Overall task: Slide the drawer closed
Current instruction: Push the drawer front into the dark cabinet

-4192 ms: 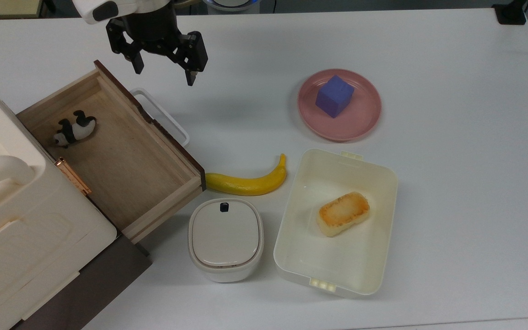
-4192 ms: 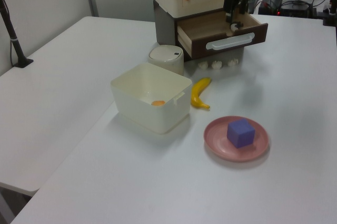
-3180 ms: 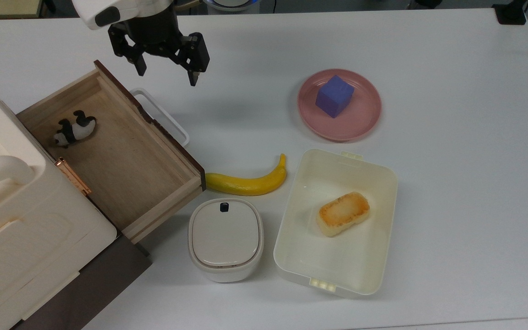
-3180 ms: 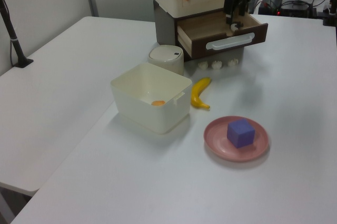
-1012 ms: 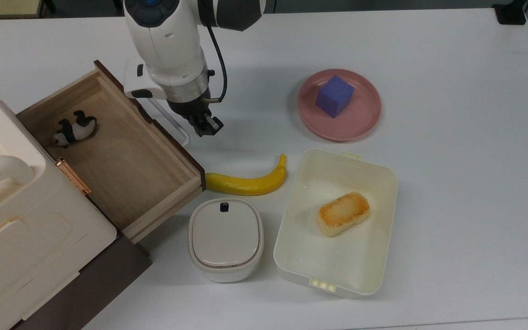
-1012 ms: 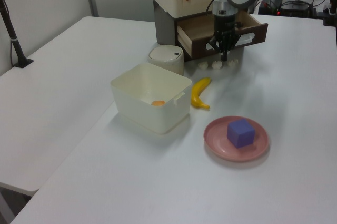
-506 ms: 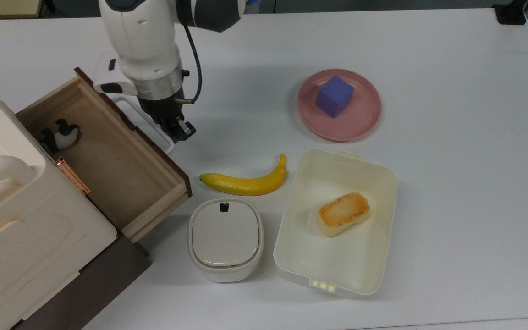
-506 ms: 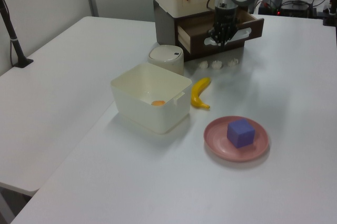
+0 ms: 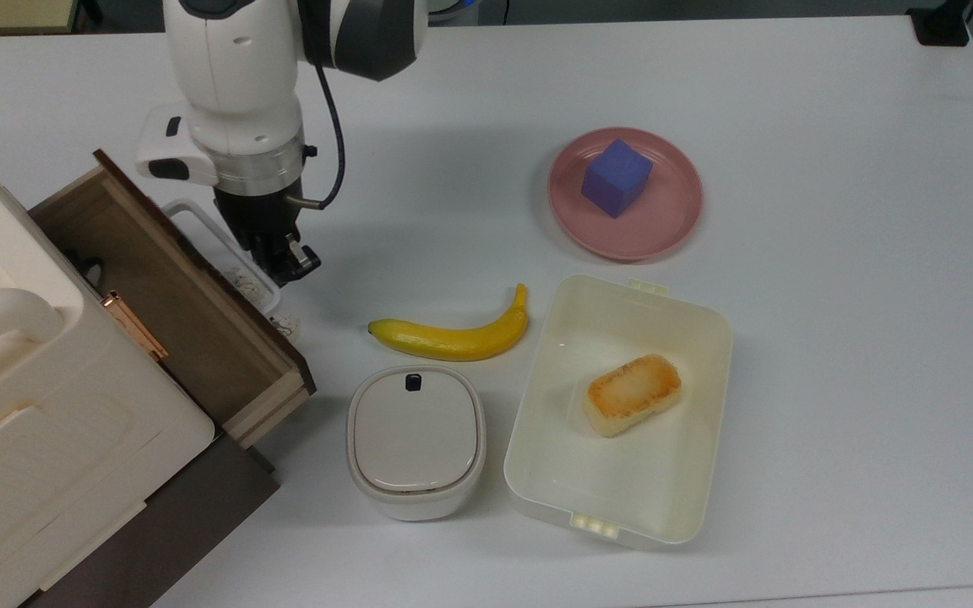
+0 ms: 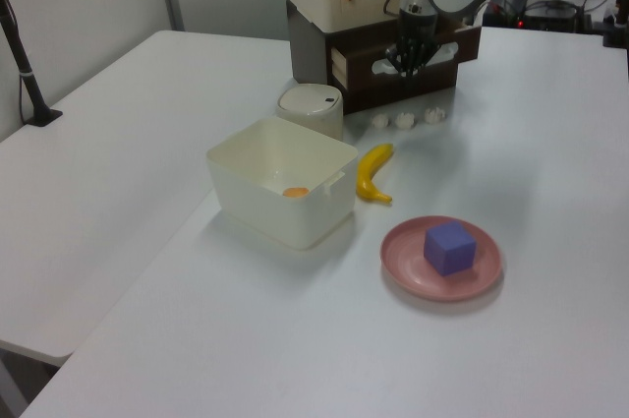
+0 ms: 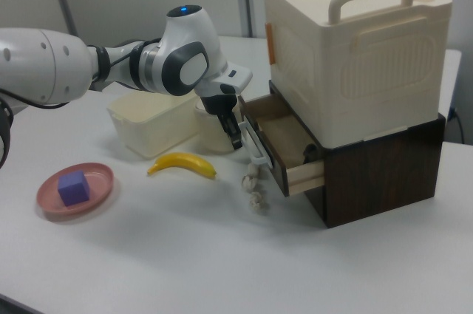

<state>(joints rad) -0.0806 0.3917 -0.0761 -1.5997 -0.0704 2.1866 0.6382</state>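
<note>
The wooden drawer (image 9: pixel 199 338) with a dark brown front sticks partly out of the dark base under the cream cabinet (image 9: pixel 47 439) at the top view's left. A white handle (image 9: pixel 199 218) runs along the drawer's front. My gripper (image 9: pixel 294 260) is shut, its tip low against the handle on the side away from the cabinet. In the right view the gripper (image 11: pixel 238 139) leans on the handle (image 11: pixel 256 153) of the half-open drawer (image 11: pixel 292 153). In the left view the gripper (image 10: pixel 405 64) is at the drawer front (image 10: pixel 437 54).
A banana (image 9: pixel 453 336), a lidded white pot (image 9: pixel 415 439) and a white tub (image 9: pixel 622 528) holding a toasted piece (image 9: pixel 632 393) lie just right of the drawer in the top view. A pink plate (image 9: pixel 664 228) carries a purple cube (image 9: pixel 616 177). Small white lumps (image 9: pixel 284 322) lie below the handle.
My gripper came down from above the drawer, shut, met the handle and pushed; the drawer has slid well into the cabinet and the toy panda is now almost hidden.
</note>
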